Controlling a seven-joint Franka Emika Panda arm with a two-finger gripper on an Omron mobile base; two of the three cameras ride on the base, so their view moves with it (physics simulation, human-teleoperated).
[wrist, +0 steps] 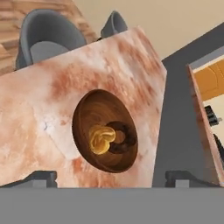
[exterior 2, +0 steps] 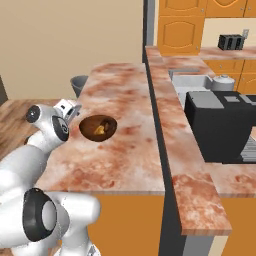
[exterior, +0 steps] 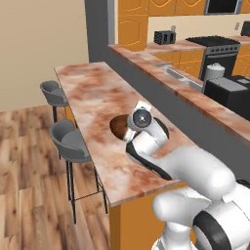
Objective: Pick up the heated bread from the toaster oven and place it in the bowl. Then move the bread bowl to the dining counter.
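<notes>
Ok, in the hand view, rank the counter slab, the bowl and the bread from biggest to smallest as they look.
1. Dining counter, biggest.
2. Bowl, resting on the counter.
3. Bread, lying inside the bowl, smallest.
All three lie at a similar depth, so the order is safe.

White arm bent low, pincer [wrist: 111, 177] wide open.

Glossy dark wooden bowl [wrist: 105, 130] on polished reddish marbled stone dining counter [wrist: 52, 92]
</notes>
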